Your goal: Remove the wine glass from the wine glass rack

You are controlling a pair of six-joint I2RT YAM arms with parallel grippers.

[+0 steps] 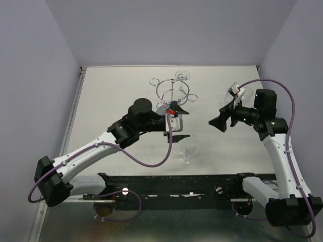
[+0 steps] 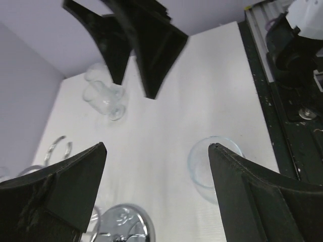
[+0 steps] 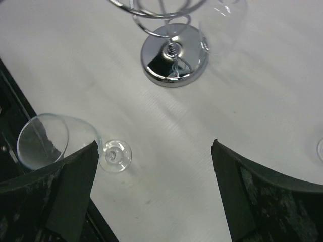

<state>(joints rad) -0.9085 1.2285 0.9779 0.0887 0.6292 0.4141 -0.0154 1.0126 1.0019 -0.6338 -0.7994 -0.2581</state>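
Observation:
The chrome wine glass rack stands at mid table; its mirrored base shows in the right wrist view and the left wrist view. A clear wine glass sits at the rack's far rim, seemingly hung in a loop, and its bowl shows in the right wrist view. My left gripper is open and empty, just in front of the rack's base. My right gripper is open and empty, right of the rack and apart from it.
A second wine glass stands on the table in front of the rack, between the arms. A third glass is at the right, behind my right wrist. The black rail runs along the near edge.

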